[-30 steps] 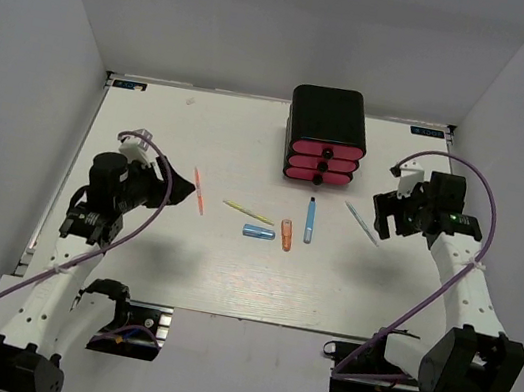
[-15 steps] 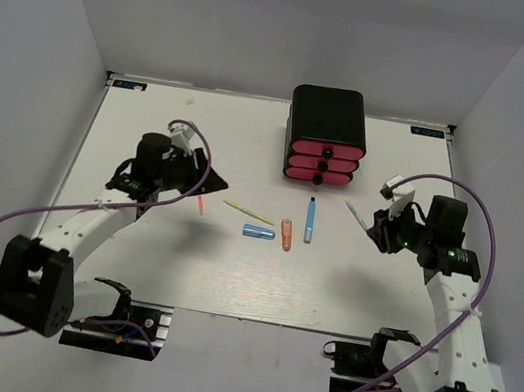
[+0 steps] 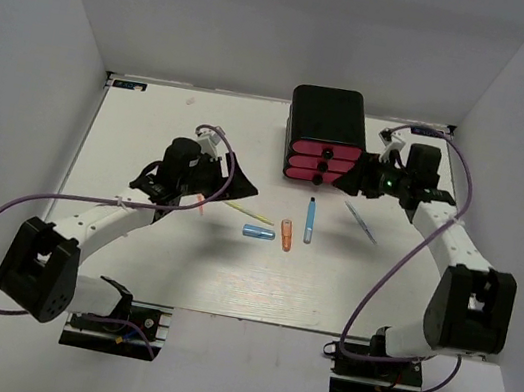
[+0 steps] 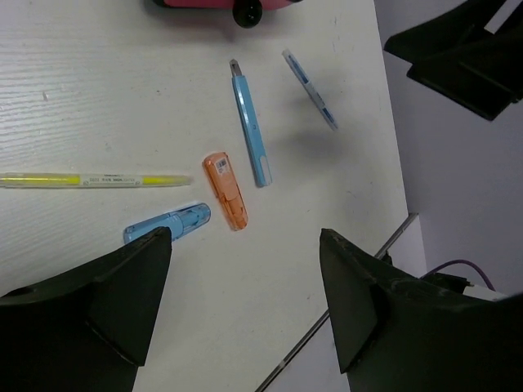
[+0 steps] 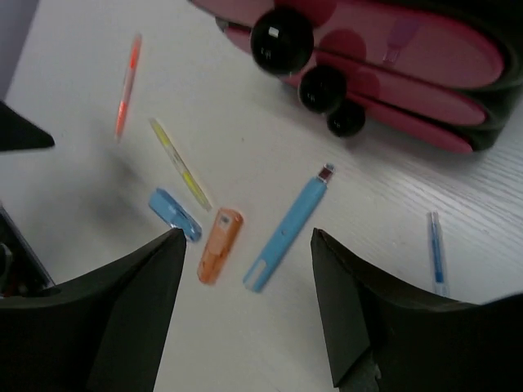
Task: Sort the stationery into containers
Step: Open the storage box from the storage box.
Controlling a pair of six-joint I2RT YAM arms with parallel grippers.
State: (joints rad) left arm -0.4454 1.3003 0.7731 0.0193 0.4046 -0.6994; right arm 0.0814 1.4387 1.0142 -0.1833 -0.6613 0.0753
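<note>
Both gape empty: left gripper moved toward tabletop centre, right gripper reached the bright pink plastic drawers; right wrist view, unlike the left, shows a thin pink-red stick.

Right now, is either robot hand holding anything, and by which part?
Nothing is held. The left gripper and the right gripper both stand open with nothing between their fingers.

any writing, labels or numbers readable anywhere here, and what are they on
No text can be read in any view.
yellow-green stick: dark print along the barrel, too small to read.
orange cylinder: small white label near one end, blurred.
left corner sticker and right corner sticker, blue, at the table's far edge: too small to read.
</note>
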